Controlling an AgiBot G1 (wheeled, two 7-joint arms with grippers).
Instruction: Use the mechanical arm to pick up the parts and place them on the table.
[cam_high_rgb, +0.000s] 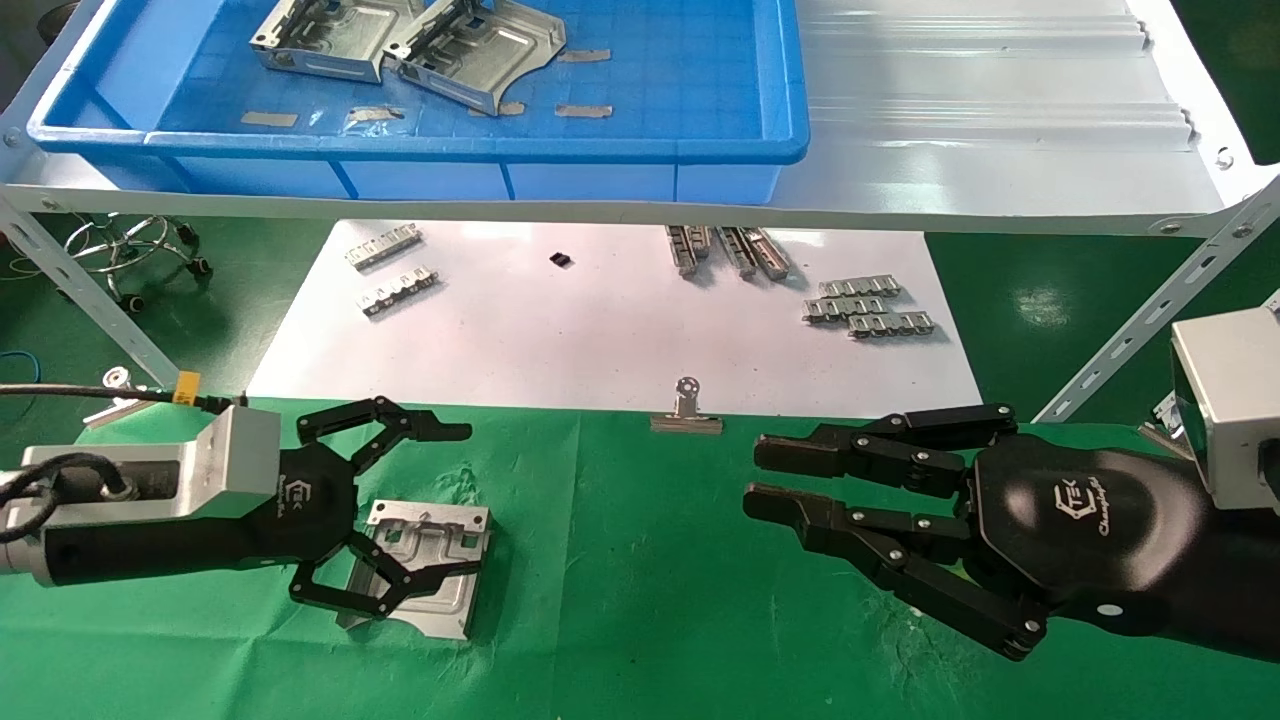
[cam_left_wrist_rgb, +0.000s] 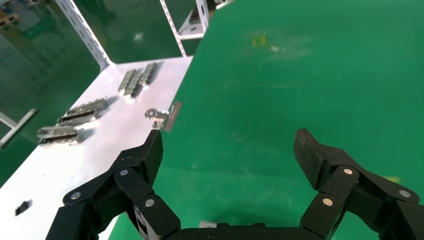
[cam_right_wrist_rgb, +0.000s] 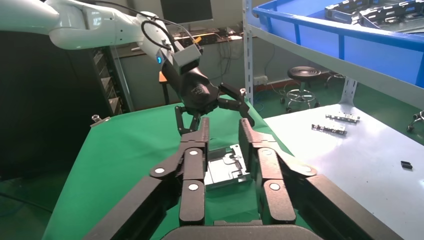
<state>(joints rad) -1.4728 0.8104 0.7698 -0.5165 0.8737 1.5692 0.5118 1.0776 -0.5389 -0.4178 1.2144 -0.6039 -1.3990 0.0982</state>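
Note:
One silver part lies flat on the green table, at its left. My left gripper is open wide just above this part, its fingers apart and nothing between them. The left wrist view shows the open left gripper with only green cloth between the fingers. My right gripper hovers over the right of the table, fingers a little apart and empty. In the right wrist view the right gripper points at the part and the left gripper. Two more parts lie in the blue bin.
The bin stands on a silvery metal shelf above the far side. A white sheet behind the cloth holds small linked strips. A binder clip sits on the cloth's far edge. Shelf braces slant down at both sides.

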